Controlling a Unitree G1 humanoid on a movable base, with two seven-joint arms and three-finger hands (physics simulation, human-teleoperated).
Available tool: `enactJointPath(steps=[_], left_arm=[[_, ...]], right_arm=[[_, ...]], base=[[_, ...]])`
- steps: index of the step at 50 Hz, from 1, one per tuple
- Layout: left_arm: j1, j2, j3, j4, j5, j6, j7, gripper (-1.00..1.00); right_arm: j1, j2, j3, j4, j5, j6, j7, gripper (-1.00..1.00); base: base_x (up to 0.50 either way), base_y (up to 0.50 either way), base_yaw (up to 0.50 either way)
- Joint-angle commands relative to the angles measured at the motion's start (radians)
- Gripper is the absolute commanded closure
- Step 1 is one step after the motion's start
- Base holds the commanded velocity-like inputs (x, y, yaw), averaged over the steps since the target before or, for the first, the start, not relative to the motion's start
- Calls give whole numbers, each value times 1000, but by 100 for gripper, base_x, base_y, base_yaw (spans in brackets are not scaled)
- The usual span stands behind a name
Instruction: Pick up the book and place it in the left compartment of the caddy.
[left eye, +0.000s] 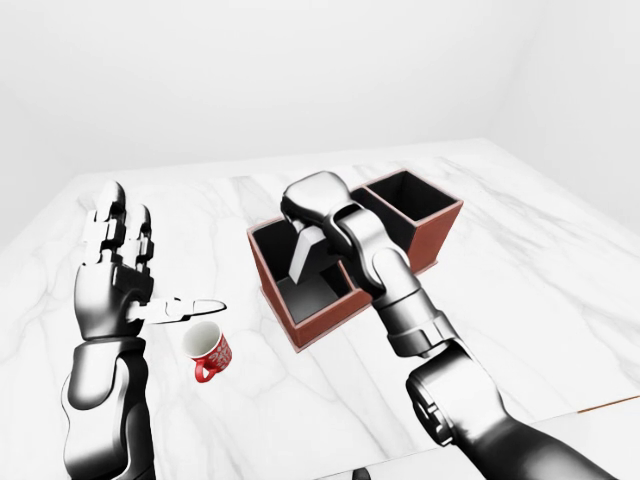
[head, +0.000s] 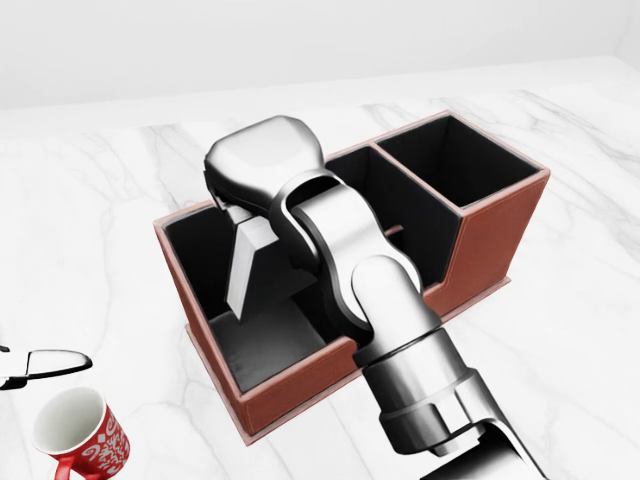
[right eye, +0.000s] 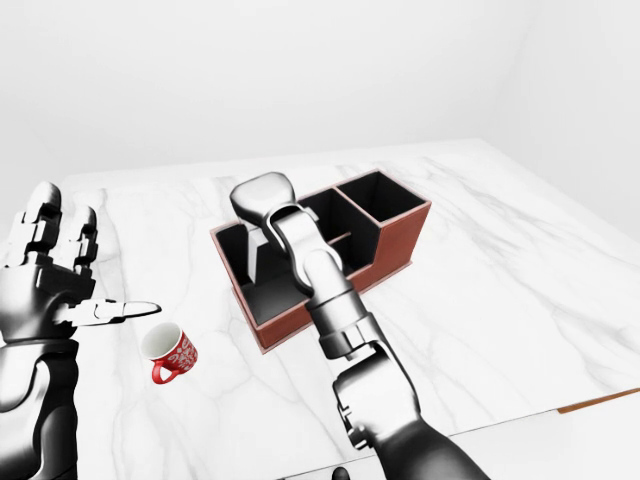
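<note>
Left hand (left eye: 120, 270): raised at the left of the left-eye view, fingers spread and upright, thumb pointing right; released, grasping nothing, well apart from the caddy
Left thumb: dark-outlined shape at the left edge of the head view, just above the mug
Mug (left eye: 209, 351): red with a white pattern on its side, white inside; pattern too small to read as writing; stands upright on the table, mouth up, handle low; between the left hand and the caddy
Table (head: 590, 330): white marble top with grey veins, bearing all items
Caddy (head: 500, 235): reddish-brown outside, black inside, set slantwise on the table; a larger compartment at the left of the head view, two smaller ones to its right; no label visible
Book (head: 248, 262): pale grey, plain, no title or writing legible; stands tilted inside the left compartment, lower edge at or near the black floor, upper end under the right hand
Right hand (head: 262, 165): silver casing above the left compartment, at the book's top; fingers hidden beneath the casing, so I cannot tell whether they clasp the book or have let go
Right arm (head: 400, 330): metallic, rises from the bottom of the head view across the caddy's near wall
</note>
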Motion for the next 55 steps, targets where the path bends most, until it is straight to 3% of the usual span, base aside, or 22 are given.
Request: enactJointPath(steps=[1,25,55], left_arm=[[2,-1,0,4,-2,0,-1,-100],[8,1,9,18,-10,0,-8,-100],[13,2,18,27,-20,0,-10,-100]], right_arm=[[5,11,1,45,-23,0,-75,100],[10,43,17,126,-26,0,-127,100],[-30,53,29,401,-48,0,-313,100]], base=[[0,0,0],[0,0,0],[0,0,0]])
